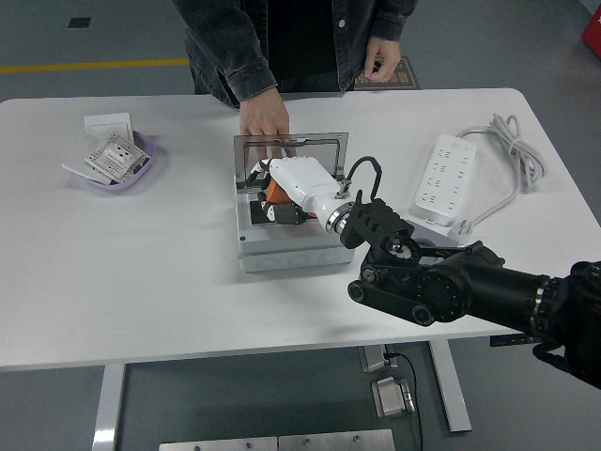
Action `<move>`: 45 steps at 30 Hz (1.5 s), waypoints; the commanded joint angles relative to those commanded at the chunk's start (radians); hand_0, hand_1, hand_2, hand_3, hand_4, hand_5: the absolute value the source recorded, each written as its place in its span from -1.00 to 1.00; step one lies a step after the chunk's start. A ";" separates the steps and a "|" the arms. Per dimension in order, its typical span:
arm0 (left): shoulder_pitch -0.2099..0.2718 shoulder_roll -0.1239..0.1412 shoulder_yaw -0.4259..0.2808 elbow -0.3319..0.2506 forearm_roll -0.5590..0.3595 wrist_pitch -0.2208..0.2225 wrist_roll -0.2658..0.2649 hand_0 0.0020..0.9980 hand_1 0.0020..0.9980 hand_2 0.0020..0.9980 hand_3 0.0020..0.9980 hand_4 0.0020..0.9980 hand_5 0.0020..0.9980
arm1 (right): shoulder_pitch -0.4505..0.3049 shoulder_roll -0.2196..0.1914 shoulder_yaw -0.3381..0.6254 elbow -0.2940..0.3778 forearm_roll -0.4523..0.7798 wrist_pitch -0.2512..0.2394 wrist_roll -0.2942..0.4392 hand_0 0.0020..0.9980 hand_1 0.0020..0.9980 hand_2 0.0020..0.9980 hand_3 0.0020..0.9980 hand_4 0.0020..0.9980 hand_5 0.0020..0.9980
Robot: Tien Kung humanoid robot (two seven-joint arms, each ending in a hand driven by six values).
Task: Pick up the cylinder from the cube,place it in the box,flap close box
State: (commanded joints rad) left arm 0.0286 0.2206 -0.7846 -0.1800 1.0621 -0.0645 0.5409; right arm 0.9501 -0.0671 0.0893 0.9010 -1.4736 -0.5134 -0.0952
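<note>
Right robot hand (282,188) inside open box (246,246), reaching in from lower right.
Orange cylinder (273,192) directly under white palm, against curled fingers; grip itself hidden, cannot tell. Long axis not visible. Lid (291,143) upright at far side, steadied by person's hand (264,118). Left arm out of view.

The white tabletop (141,282) stands on grey metal legs (108,404) over a grey-green floor (56,33). A yellow line (94,66) crosses the floor at upper left. Lighting is even and diffuse.
</note>
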 joint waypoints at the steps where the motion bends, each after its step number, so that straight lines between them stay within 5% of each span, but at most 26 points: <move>1: -0.001 0.000 0.003 0.000 -0.003 0.000 -0.001 0.35 0.42 0.28 0.30 0.42 -0.62 | 0.000 0.000 0.000 -0.001 0.001 -0.001 0.000 -0.05 0.13 0.28 0.50 0.96 0.62; 14: -0.007 -0.004 0.018 0.000 -0.012 -0.004 0.000 0.35 0.42 0.28 0.29 0.43 -0.61 | -0.011 -0.016 0.023 0.027 0.001 -0.006 -0.001 0.04 0.08 0.24 0.49 0.99 0.68; 29: 0.001 -0.009 -0.001 0.000 0.006 -0.005 0.010 0.35 0.41 0.27 0.29 0.42 -0.62 | -0.029 -0.179 0.204 0.328 -0.072 0.028 -0.065 0.03 0.00 0.21 0.47 0.98 0.70; 34: -0.002 -0.007 0.004 0.000 0.005 -0.006 0.010 0.35 0.41 0.28 0.28 0.42 -0.62 | 0.032 -0.170 0.219 0.276 -0.047 0.040 -0.066 0.00 -0.03 0.21 0.47 0.99 0.71; 45: -0.013 0.000 0.052 0.000 -0.030 -0.007 0.003 0.35 0.42 0.28 0.28 0.42 -0.62 | 0.138 -0.070 0.099 0.019 0.151 0.043 -0.023 0.01 -0.03 0.21 0.48 0.97 0.71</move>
State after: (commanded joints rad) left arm 0.0157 0.2205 -0.7327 -0.1800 1.0321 -0.0716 0.5441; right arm 1.0878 -0.1373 0.1885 0.9202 -1.3225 -0.4702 -0.1182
